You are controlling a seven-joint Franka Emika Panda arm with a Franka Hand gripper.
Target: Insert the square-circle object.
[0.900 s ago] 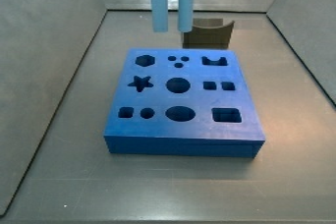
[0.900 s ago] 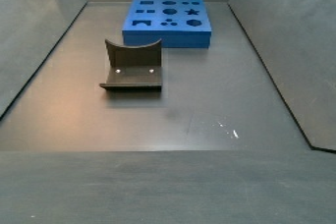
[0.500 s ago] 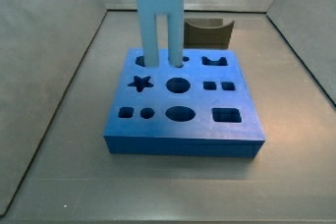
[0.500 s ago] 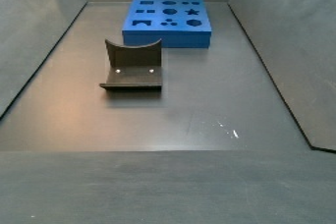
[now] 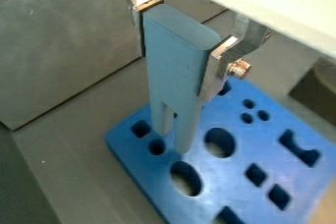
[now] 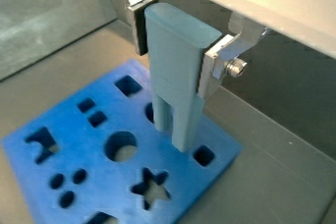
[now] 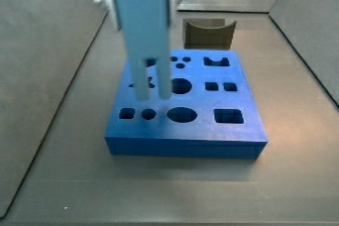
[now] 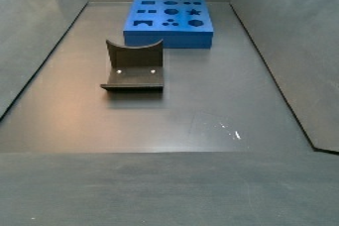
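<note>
While the insertion is not yet done, the square-circle object (image 5: pixel 178 81) hangs upright in the gripper (image 5: pixel 184 36). It reads here as the light-blue piece with two prongs at its lower end. The silver fingers (image 6: pixel 221 56) are closed flat against its two upper sides, open only as far as the piece is wide. In a side view the piece (image 7: pixel 143 32) stands above the left part of the blue board (image 7: pixel 185 143), with its prong tips near the holes. Whether the tips touch the board cannot be told.

Judged step: alignment above the board before lowering. The next move calls for setting both prongs over the matching pair of holes, keeping the piece vertical, then descending straight.

The dark fixture (image 8: pixel 133 68) stands apart from the board on the counter (image 8: pixel 199 121).
</note>
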